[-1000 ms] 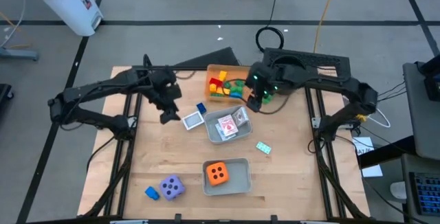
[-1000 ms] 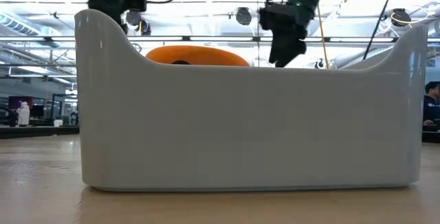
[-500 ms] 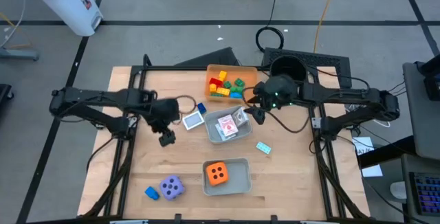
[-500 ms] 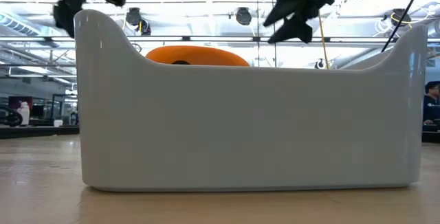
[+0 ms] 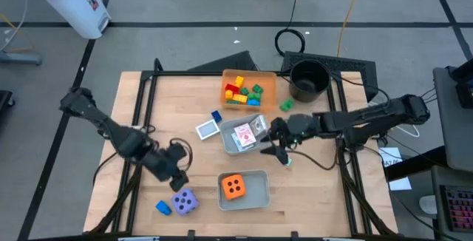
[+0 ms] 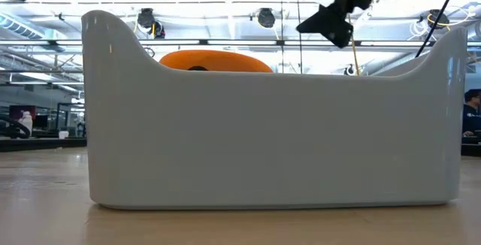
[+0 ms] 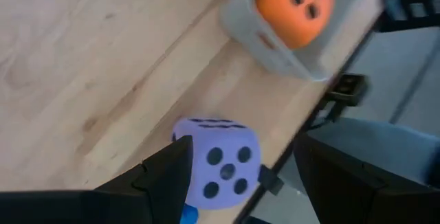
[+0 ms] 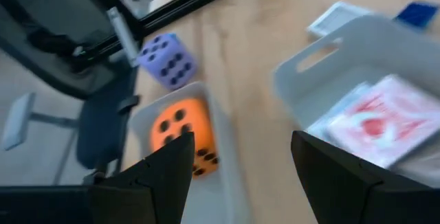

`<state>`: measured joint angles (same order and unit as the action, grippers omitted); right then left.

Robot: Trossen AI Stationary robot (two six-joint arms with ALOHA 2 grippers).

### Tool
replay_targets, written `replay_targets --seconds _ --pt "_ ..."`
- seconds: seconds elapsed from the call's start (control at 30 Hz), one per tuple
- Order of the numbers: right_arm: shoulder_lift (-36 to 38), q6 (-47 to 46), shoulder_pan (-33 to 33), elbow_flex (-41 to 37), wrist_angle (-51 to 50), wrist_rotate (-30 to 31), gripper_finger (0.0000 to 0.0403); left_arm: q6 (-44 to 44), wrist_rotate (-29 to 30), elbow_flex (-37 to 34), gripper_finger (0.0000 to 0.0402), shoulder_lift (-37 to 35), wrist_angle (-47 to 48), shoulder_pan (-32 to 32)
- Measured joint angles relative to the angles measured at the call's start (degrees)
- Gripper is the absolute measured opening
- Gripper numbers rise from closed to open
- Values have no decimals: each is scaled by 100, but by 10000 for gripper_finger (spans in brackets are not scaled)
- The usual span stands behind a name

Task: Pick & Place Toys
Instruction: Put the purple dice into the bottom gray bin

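My left gripper (image 5: 177, 176) hangs open just on the far side of the purple die (image 5: 184, 200), which rests on the table near the front edge; in the left wrist view the die (image 7: 216, 163) shows between the open fingers, untouched. A blue brick (image 5: 162, 208) lies beside it. My right gripper (image 5: 278, 150) is open over the teal card (image 5: 287, 163), right of the grey tray of cards (image 5: 244, 134). The orange die (image 5: 235, 187) sits in a second grey tray (image 5: 259, 176). Coloured bricks fill the orange tray (image 5: 264, 78).
A black pot (image 5: 308, 78) stands at the far right, with a green brick (image 5: 286, 106) on the table near it. A white card (image 5: 208, 129) and a blue brick (image 5: 216, 115) lie left of the card tray. In the low view, the grey tray wall (image 6: 270, 140) blocks most of the table.
My left gripper has swung from the far middle of the table toward the near edge, rolling as it went, and now stands by the purple die. My right gripper has moved from beside the orange tray toward the near edge, tipping up closer to level. Both stayed open.
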<state>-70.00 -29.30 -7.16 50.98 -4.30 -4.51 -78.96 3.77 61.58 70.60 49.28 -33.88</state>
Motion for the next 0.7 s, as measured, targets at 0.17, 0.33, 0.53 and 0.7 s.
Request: replay_targets --seconds 0.17,0.33,0.53,0.7 --pt "0 -301 -370 -299 309 24 238 -630 -13 -4 259 452 48 -597" --pt "0 -308 -511 -369 323 51 238 -1196 -265 81 253 958 35 -877" --pt "2 -308 -534 -369 345 474 238 -964 -437 868 215 1717 68 -1013" --pt "2 -308 -536 -369 379 470 238 -350 -587 1837 177 2408 909 -973"
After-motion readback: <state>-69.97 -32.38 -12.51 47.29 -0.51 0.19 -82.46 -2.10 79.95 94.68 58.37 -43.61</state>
